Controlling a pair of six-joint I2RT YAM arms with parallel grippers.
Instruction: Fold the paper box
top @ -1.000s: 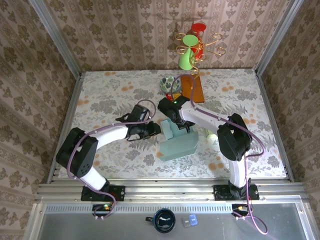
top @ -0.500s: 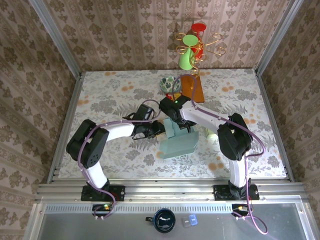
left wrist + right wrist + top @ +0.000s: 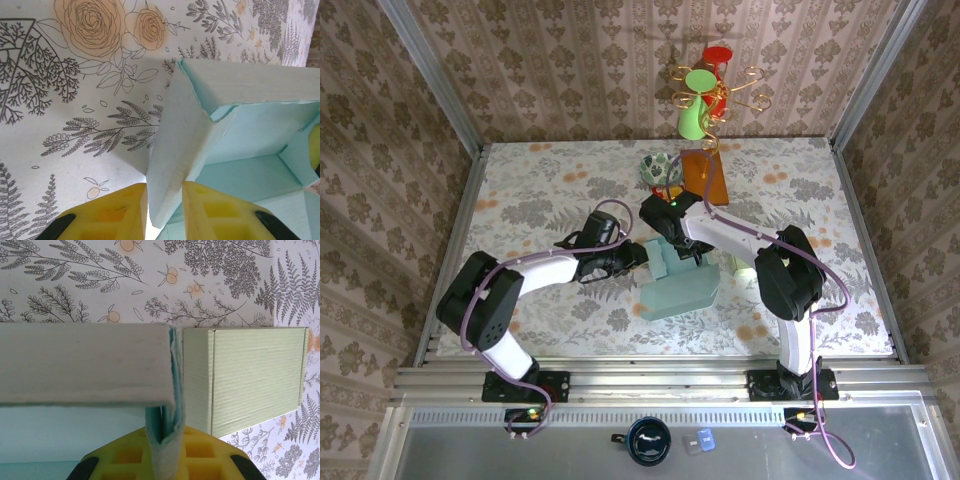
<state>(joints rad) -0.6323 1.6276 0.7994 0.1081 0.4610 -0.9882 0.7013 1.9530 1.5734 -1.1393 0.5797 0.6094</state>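
The pale teal paper box (image 3: 678, 284) lies half folded in the middle of the table. My left gripper (image 3: 638, 256) is at its left side. In the left wrist view a raised side wall (image 3: 177, 150) stands between the yellow fingers (image 3: 117, 212), and the left gripper (image 3: 165, 212) is part open around that wall. My right gripper (image 3: 686, 254) reaches down over the box's far part. In the right wrist view the right gripper (image 3: 164, 452) is shut on a doubled-over wall edge (image 3: 169, 440), under a long pale flap (image 3: 85, 365).
A light green carton (image 3: 252, 380) lies just right of the box (image 3: 744, 268). At the back stand a patterned bowl (image 3: 658, 168), a brown board (image 3: 704, 178), a green cone (image 3: 692, 118) and a gold wire stand (image 3: 720, 88).
The left arm's elbow swung right and back left while its gripper stayed part open at the box wall. The right gripper and the box have barely moved.
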